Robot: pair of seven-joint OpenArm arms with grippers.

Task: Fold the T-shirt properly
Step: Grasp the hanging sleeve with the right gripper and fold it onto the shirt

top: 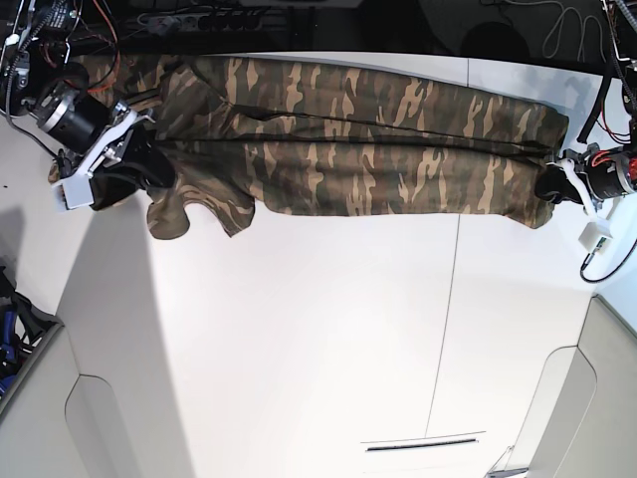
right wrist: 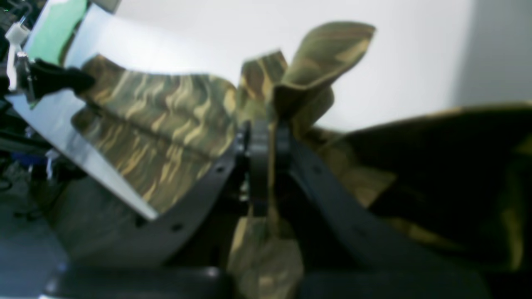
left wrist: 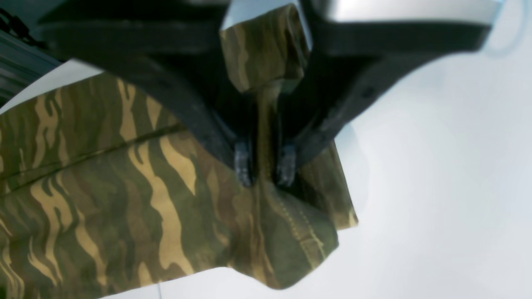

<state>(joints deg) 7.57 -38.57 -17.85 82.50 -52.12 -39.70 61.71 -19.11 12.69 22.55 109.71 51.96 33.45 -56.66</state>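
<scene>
Both wrist views are blurry, black fingers hiding much of the cloth. The camouflage short-sleeved cloth T-shirt [top: 368, 149] lies stretched in a long band across the far end of the white table [top: 318, 339]. Left gripper [left wrist: 264, 169] pinches one end, right gripper [right wrist: 262, 139] clamps the other. Cables clutter the dark background.

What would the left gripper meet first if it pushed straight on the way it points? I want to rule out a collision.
Only the T-shirt that the left gripper already pinches; beyond it lies bare white table, seemingly clear, though depth is uncertain.
</scene>
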